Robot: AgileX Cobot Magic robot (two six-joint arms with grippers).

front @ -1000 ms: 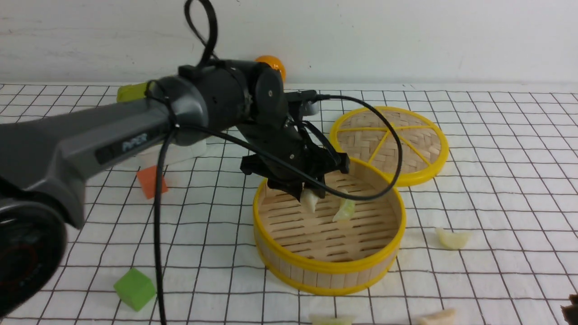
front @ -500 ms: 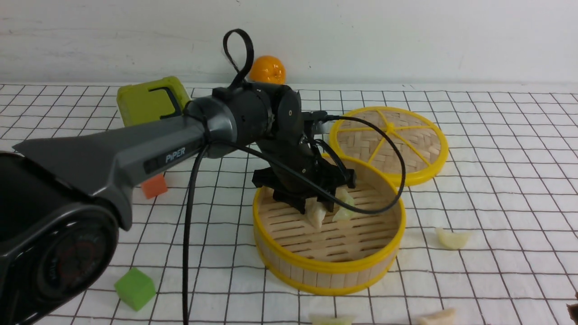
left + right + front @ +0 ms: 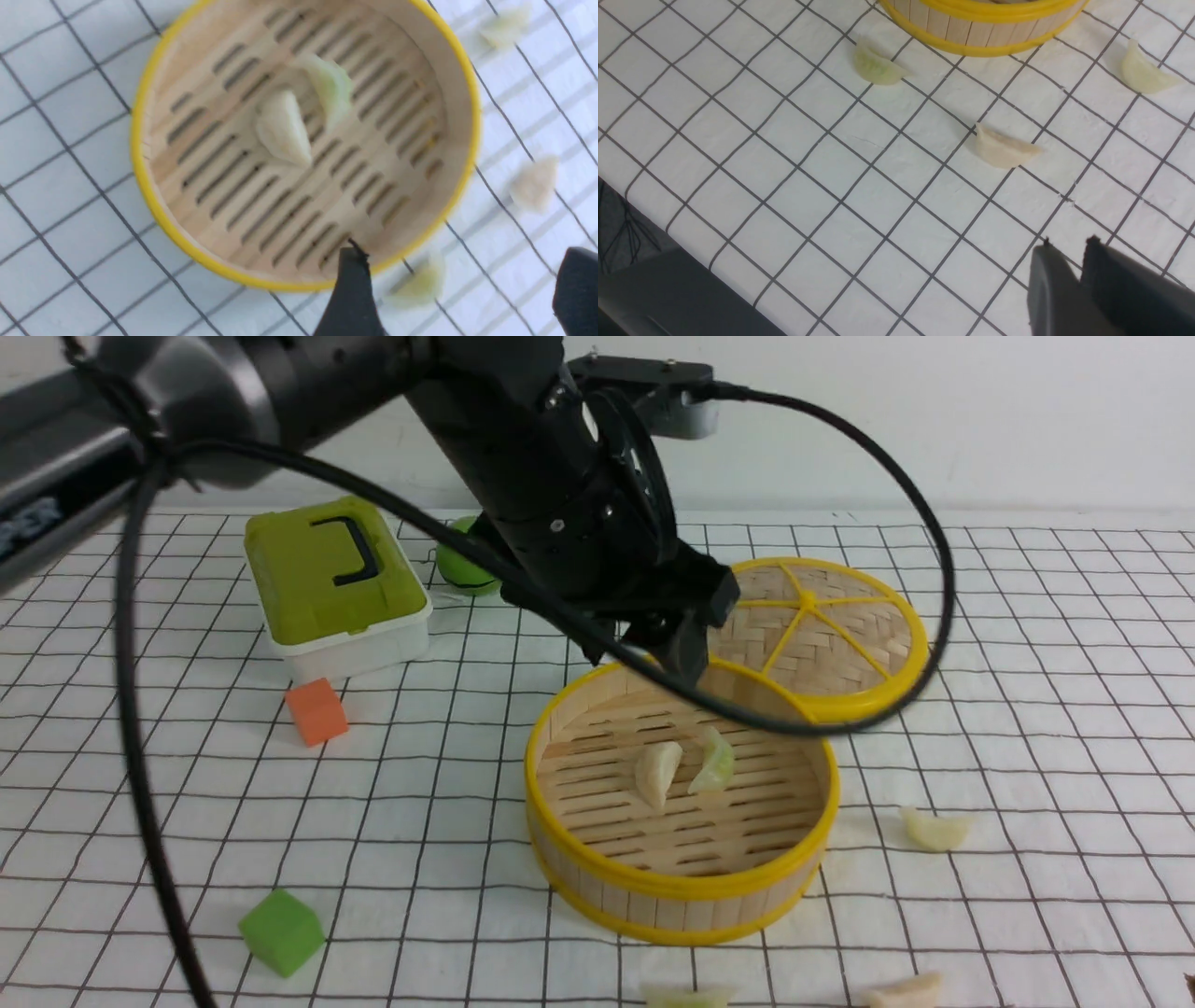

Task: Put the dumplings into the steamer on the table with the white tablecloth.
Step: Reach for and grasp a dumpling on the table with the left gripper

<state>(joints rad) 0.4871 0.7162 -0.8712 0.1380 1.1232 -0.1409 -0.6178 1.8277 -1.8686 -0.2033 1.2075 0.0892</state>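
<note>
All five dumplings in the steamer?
No: only two dumplings lie in the steamer; three more sit on the cloth outside it.

You've got the left gripper (image 3: 653,653) above the near rim of the steamer (image 3: 677,889). Inside it, white dumpling (image 3: 656,773) beside greenish dumpling (image 3: 714,763). Pale dumpling (image 3: 936,829) lies right of it. Edge dumpling (image 3: 686,997) and tan dumpling (image 3: 904,992) lie in front.
</note>
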